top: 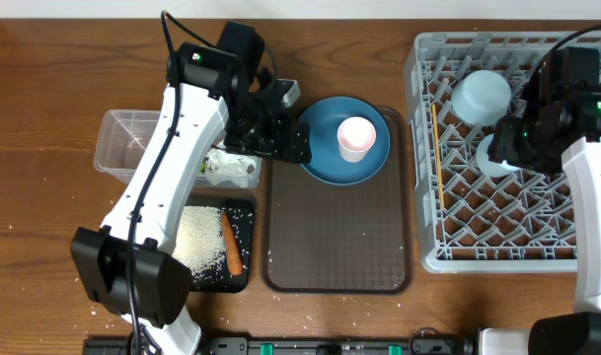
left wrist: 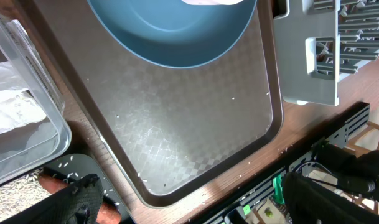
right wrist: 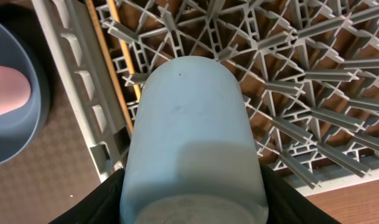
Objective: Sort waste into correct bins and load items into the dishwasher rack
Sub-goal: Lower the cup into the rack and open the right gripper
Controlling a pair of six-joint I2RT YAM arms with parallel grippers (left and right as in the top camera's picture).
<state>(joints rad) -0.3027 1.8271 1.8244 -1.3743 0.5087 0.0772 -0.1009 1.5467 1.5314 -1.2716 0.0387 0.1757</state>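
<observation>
The brown serving tray [top: 335, 237], diamond-embossed, bears a dark blue plate [top: 320, 150] and pale pink cup [top: 354, 138]. Left of it, an orange carrot [top: 232, 244] and white rice [top: 201, 242] lie on a black tray [top: 244, 222]. Right of it are a grey lattice rack [top: 425, 197] and light blue cup [right wrist: 195, 143].

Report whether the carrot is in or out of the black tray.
In: the carrot lies inside the black tray, beside the rice pile.

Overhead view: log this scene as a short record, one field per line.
left end effector: open, empty, over the brown tray
right end effector: closed on the light blue cup, above the dishwasher rack
rack contents: pale blue cup; chopstick along its left edge
dark blue plate: on the brown tray, pale pink cup on it
black tray: rice, carrot
clear tub: crumpled paper
</observation>
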